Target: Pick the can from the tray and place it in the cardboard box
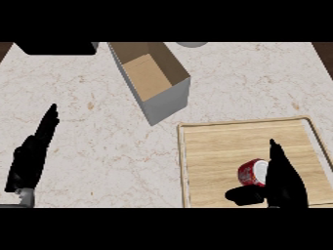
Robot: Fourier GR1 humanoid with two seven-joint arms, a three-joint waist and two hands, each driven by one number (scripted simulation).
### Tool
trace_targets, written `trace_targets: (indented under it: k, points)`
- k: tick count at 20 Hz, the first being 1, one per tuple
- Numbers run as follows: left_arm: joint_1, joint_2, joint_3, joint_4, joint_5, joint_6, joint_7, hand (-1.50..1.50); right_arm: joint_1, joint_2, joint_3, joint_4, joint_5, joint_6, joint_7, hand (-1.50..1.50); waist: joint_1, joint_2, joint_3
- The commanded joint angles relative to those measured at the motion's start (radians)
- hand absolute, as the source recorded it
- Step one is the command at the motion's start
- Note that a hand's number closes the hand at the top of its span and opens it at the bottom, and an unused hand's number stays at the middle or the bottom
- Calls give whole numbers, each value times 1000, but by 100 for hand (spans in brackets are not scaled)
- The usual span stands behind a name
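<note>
1. Two hands are in shot, but only one really matters here. The black right hand (282, 178) is parked over the near-right part of the tray, fingers stretched straight toward the far edge and thumb splayed out to the left. Nothing is clasped, so it's counted as released.
2. The small red can (250, 172) with a pale end is found right by the left side of those fingers, in the pocket above the thumb. Whether it's touching or just beside can't be told, tbh.
3. The can looks tipped over, pale end turned toward the hand. Its long axis is judged to run roughly left-right across the tray, though that's not certain.
4. The can is seen lying inside the shallow light-wood tray (219, 146), toward its near side.
5. The open cardboard box (151, 73), grey outside and brown inside, is set beyond the tray's far-left corner. The carry would go away and leftward.
6. The black left hand (31, 158) is rested with straight fingers over the white marbled counter (111, 132), well apart from the can. The grab is probably best left to the much nearer right hand.
</note>
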Motion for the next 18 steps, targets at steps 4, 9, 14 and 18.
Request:
trace_targets:
  k: [4, 9, 14, 18]
  points:
    - [-20, -16, 36, 57, -4, -27, -41, 0, 23, 5, -1, 53, -58, -53, 85, 150, -4, 1, 0]
    - [1, -58, 11, 61, -42, -5, -50, 0, -40, -12, -22, 92, 113, -29, 59, 150, -1, 0, 0]
    - [25, -40, 25, -6, -42, -29, -11, 0, -50, -15, -30, 79, 225, -5, 56, 150, 2, -1, 0]
    - [-25, -31, 28, 31, -41, -45, -35, 0, -221, -164, -47, 319, 118, 31, -318, 150, 37, 12, 2]
